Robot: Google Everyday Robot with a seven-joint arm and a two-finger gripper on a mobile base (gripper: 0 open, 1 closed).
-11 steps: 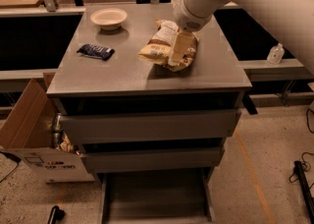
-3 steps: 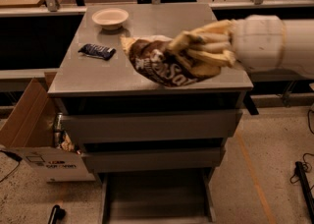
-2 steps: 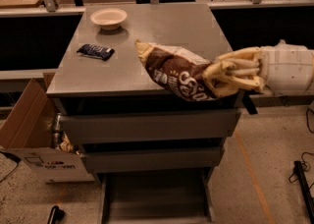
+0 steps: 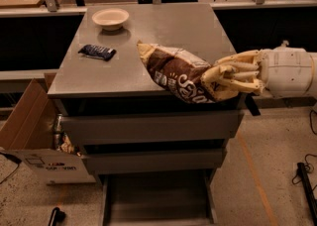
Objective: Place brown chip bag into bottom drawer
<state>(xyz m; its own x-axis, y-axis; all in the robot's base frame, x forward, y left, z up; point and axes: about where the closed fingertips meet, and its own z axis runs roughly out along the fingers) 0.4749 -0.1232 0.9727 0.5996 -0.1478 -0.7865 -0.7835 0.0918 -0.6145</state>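
The brown chip bag [image 4: 176, 74] is dark brown and cream-yellow with white lettering. It hangs in the air, stretched sideways over the front right part of the cabinet top [image 4: 148, 46]. My gripper [image 4: 218, 82] is shut on the bag's right end, just past the cabinet's front right corner. The arm [image 4: 290, 71] reaches in from the right. The bottom drawer [image 4: 158, 202] is pulled open at the bottom of the view, a wide grey tray, well below the bag.
A cream bowl [image 4: 110, 18] and a small dark blue wrapped bar [image 4: 97, 51] lie on the cabinet top at the back left. Two shut grey drawers [image 4: 148, 128] sit above the open one. An open cardboard box [image 4: 29, 136] stands at the left.
The gripper lifted the bag off the cabinet top and carried it toward the front right edge. Bowl and bar have not moved.
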